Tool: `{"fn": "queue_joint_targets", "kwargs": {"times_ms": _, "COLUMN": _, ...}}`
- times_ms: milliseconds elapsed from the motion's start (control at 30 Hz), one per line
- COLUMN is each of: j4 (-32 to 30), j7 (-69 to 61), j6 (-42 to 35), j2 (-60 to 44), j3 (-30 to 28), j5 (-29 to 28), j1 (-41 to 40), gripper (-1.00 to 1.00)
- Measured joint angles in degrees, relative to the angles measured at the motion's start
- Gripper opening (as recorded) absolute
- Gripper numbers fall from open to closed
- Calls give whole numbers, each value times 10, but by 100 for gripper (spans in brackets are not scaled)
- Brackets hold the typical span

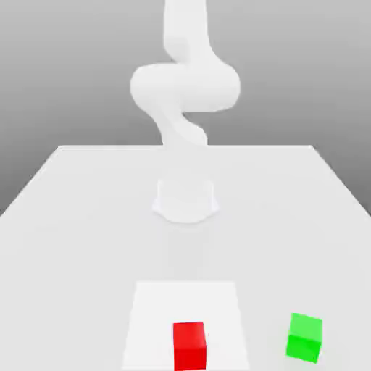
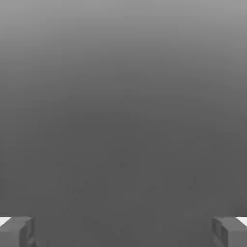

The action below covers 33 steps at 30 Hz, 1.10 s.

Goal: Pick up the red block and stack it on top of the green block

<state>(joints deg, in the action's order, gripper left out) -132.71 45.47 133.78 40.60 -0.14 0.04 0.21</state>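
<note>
The red block (image 1: 190, 345) sits on the white table (image 1: 72, 232) near its front edge, about the middle of the exterior view. The green block (image 1: 304, 337) rests on the table off to the exterior view's right of the red one, with a gap between them. In the hand view my gripper (image 2: 123, 232) is open, its two grey fingertips (image 2: 17, 231) standing far apart with nothing between them and plain grey background ahead. Neither block is touched.
The white arm (image 1: 185, 90) rises from its round base (image 1: 186, 199) at the middle of the table and runs up past the picture's top. A brighter square patch (image 1: 148, 311) lies under the red block.
</note>
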Motion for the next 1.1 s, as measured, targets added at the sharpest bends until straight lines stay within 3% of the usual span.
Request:
{"fn": "queue_joint_targets", "kwargs": {"times_ms": 800, "j4": -89, "j7": -34, "j6": 192, "j2": -502, "j3": -2, "j5": 2, "j1": 9, "gripper": 0}}
{"fn": "queue_joint_targets", "kwargs": {"times_ms": 967, "j4": -80, "j7": -36, "j6": 270, "j2": -606, "j3": -1, "j5": 2, "j1": 8, "gripper": 0}}
{"fn": "queue_joint_targets", "kwargs": {"times_ms": 1000, "j4": -78, "j7": -36, "j6": 283, "j2": -621, "j3": -1, "j5": 2, "j1": 8, "gripper": -100}}
{"fn": "queue_joint_targets", "kwargs": {"times_ms": 1100, "j4": -78, "j7": -36, "j6": 283, "j2": -621, "j3": -1, "j5": 2, "j1": 7, "gripper": -100}}
